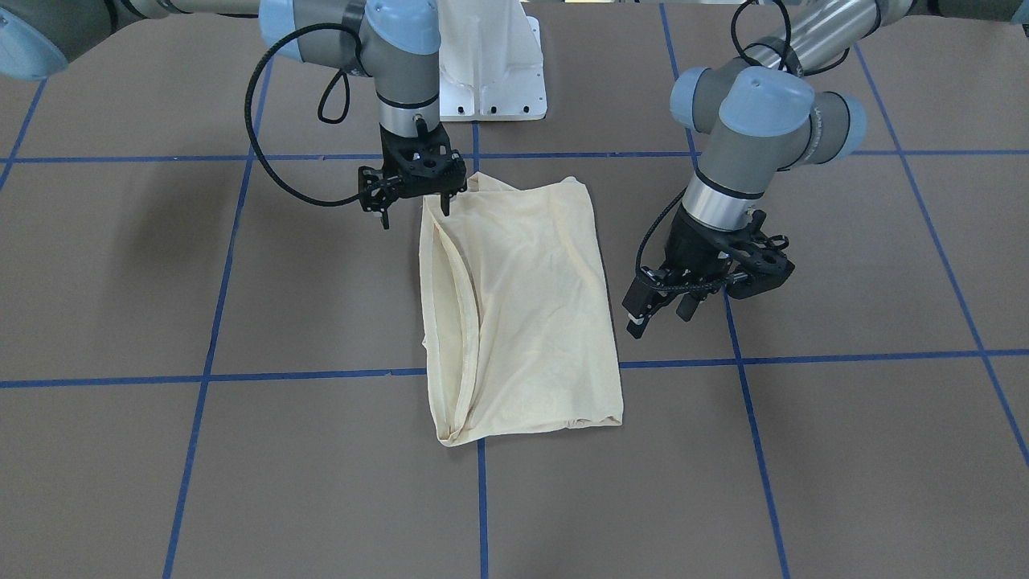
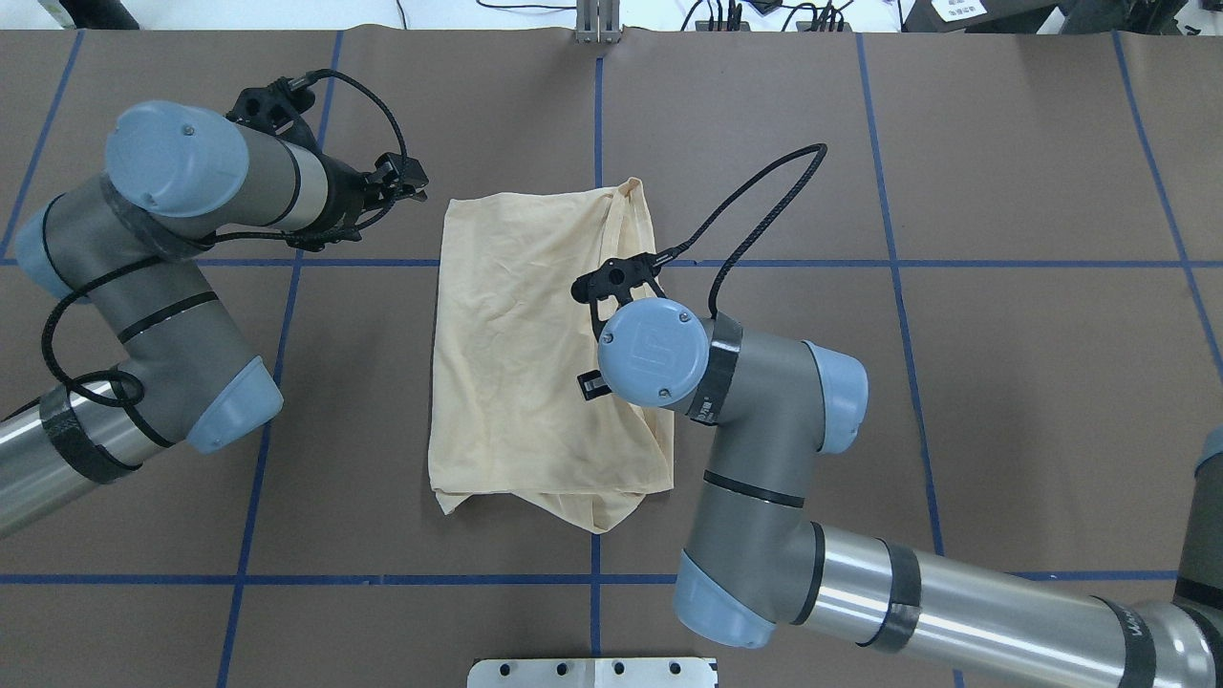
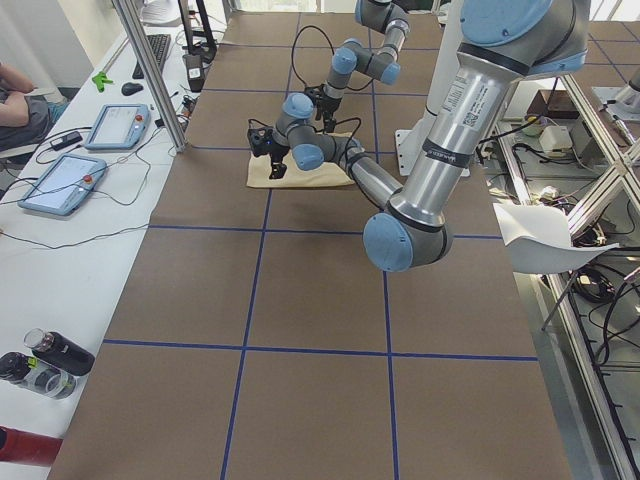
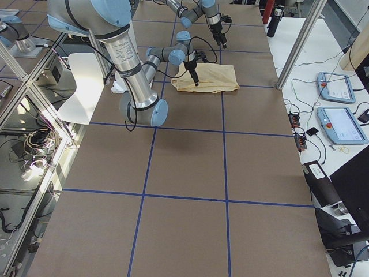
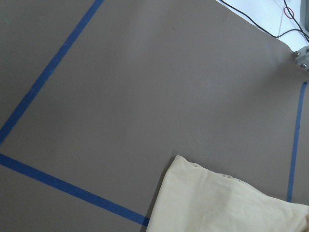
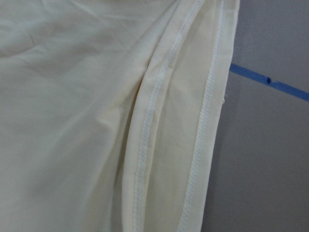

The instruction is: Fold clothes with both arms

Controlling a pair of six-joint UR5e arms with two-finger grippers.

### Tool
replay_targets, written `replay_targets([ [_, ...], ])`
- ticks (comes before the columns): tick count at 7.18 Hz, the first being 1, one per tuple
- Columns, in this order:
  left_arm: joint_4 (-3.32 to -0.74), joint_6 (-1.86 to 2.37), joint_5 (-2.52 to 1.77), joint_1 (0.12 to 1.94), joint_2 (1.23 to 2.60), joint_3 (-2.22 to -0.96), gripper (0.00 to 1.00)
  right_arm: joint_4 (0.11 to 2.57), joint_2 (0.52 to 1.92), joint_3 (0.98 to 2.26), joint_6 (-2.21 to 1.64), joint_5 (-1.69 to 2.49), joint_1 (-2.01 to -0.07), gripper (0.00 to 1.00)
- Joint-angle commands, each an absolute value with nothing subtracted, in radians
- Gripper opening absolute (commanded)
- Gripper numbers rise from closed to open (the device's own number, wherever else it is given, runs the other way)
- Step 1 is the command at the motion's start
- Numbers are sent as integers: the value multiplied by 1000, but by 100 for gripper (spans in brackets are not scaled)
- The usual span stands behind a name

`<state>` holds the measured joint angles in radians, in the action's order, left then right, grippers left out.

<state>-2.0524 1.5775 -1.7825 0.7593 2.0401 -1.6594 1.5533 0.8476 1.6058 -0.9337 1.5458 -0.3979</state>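
Note:
The clothes are one pale cream-yellow shirt (image 1: 522, 314) (image 2: 516, 354), folded into a tall rectangle at the middle of the brown table, with stitched hems running down one long side (image 6: 145, 145). My right gripper (image 1: 416, 212) hangs open just above the shirt's corner nearest the robot base, one fingertip (image 1: 446, 207) over the cloth edge and nothing held. In the overhead view its wrist is clear of that corner. My left gripper (image 1: 661, 318) (image 2: 406, 186) is open and tilted, off the shirt's other long side, above bare table. The left wrist view catches only a shirt corner (image 5: 217, 203).
Blue tape lines (image 1: 321, 375) cross the brown table. The white pedestal base (image 1: 490, 72) (image 2: 592, 672) stands at the robot's edge. Beside the table sit tablets (image 3: 105, 125), bottles (image 3: 50, 360) and a metal post (image 3: 150, 70). A person's arm (image 3: 15, 95) shows there.

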Motion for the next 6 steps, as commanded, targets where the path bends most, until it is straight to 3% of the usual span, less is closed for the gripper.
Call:
replay_targets([
  [1, -2054, 1577, -1782, 759, 2040, -1655, 100, 1503, 790, 1502, -927, 1528, -402, 74],
  [2, -2054, 1577, -1782, 759, 2040, -1654, 100, 1503, 790, 1499, -916, 1528, -406, 62],
  [3, -2054, 1578, -1782, 759, 2040, -1651, 100, 1502, 785, 1479, -916, 1519, -407, 57],
  [6, -2056, 1577, -1782, 759, 2040, -1649, 100, 1502, 762, 1450, -914, 1513, -408, 57],
])
